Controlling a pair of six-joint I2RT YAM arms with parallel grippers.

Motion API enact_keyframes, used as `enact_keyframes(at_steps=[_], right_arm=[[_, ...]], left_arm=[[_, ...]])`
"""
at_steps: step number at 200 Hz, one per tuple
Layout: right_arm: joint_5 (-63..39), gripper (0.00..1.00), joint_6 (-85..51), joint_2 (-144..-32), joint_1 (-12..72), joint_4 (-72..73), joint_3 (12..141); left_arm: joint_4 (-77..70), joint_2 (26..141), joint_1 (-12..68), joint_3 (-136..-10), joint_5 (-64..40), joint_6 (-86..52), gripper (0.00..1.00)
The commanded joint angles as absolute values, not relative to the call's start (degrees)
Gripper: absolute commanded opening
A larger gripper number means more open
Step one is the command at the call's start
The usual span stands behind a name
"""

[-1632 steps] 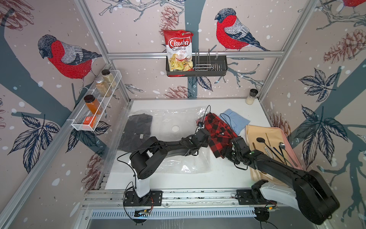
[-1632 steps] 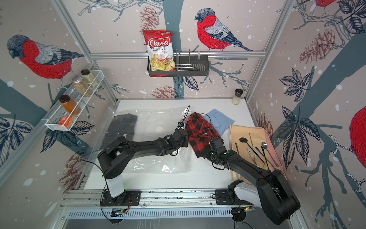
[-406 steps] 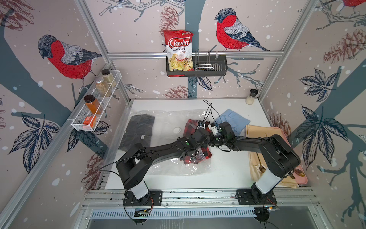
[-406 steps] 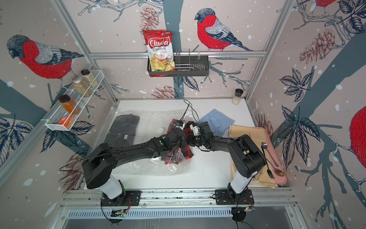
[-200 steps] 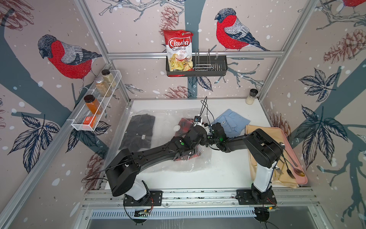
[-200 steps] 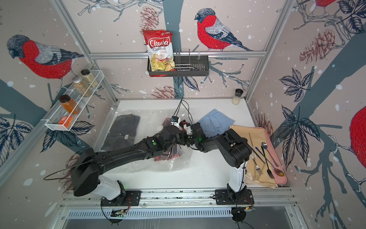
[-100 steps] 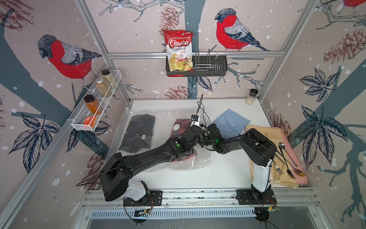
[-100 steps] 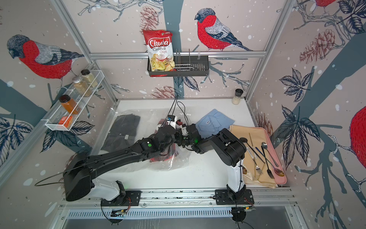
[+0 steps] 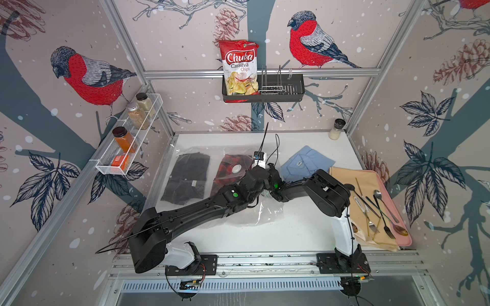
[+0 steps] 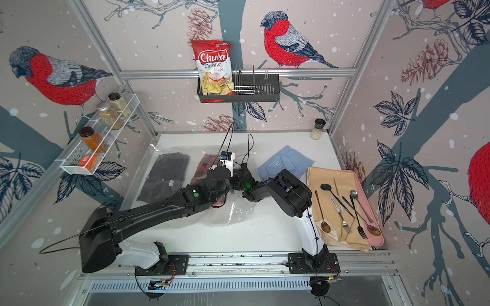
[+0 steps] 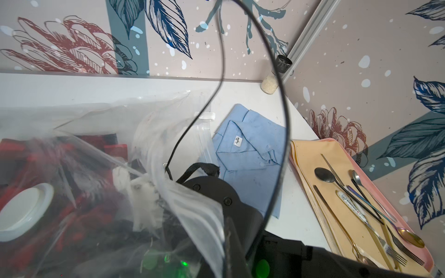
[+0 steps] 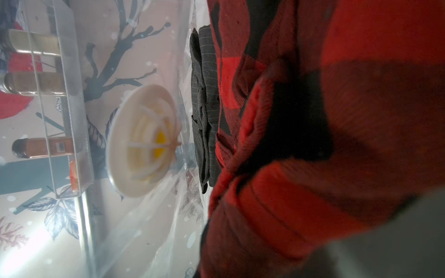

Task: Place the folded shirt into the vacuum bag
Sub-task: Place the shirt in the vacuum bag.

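Shirt (image 9: 225, 180) has slid deeper into the vacuum bag (image 9: 266, 212), both jaws hidden.

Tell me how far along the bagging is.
Done: the black shirt lies in the bag. In hand: the red plaid shirt is inside, under the valve, with the left arm and right arm at the mouth. Remaining: the blue shirt lies outside.

Walls (image 9: 185, 31): bird, branch and pinecone wallpaper on all three sides, held in an aluminium frame (image 9: 331, 71). Back wall: black basket (image 9: 291, 92) hung on the rail, holding a chips bag (image 9: 240, 66). Left wall: white wire shelf (image 9: 111, 161) with spice jars (image 9: 124, 139). White table (image 9: 291, 238), evenly lit; a shaker (image 9: 336, 129) stands in its far right corner.
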State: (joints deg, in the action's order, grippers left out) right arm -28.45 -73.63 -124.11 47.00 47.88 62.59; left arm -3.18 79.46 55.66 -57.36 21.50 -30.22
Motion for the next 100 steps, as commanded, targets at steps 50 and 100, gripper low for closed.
enact_keyframes(at_steps=[50,100], right_arm=[[-27.26,0.00,-72.69,-129.65,49.78,43.14,70.31],[-30.18,0.00,-69.87,-133.46,51.03,42.29,74.05]], left_arm=[[-7.66,78.40,56.17,-55.82,20.38,-30.88,0.00],[-8.26,78.72,56.16,-56.08,18.39,-30.72,0.00]])
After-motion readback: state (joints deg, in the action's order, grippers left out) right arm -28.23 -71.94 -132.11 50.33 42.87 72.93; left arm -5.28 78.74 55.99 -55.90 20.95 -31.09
